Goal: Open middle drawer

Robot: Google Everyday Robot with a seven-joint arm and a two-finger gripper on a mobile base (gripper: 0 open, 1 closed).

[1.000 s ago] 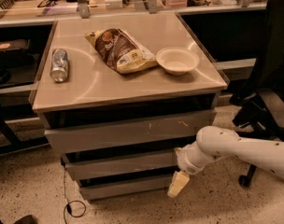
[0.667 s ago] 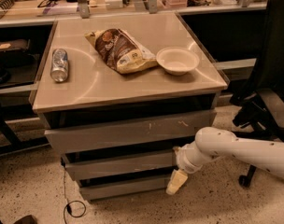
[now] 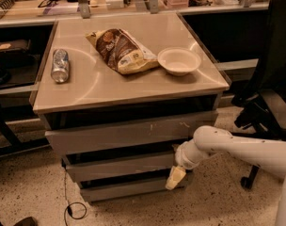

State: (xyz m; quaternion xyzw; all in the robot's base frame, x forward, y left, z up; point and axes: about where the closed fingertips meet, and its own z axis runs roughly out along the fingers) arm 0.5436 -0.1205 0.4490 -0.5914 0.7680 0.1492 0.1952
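The cabinet has three grey drawer fronts stacked under a beige top. The middle drawer (image 3: 119,166) is the plain flat front between the taller scratched front (image 3: 129,133) above and the narrow front (image 3: 124,189) below. None of its tray interior shows. My gripper (image 3: 175,177) hangs from the white arm (image 3: 227,147), which comes in from the right. It points down at the right end of the middle drawer front, by its lower edge.
On the cabinet top (image 3: 96,91) lie a metal can (image 3: 60,65), a brown snack bag (image 3: 122,51) and a white bowl (image 3: 178,61). A black office chair (image 3: 270,88) stands at the right. A cable (image 3: 73,210) lies on the speckled floor. Shelves run behind.
My gripper has shifted slightly down and to the left along the right end of the middle drawer front. The drawers have not visibly moved.
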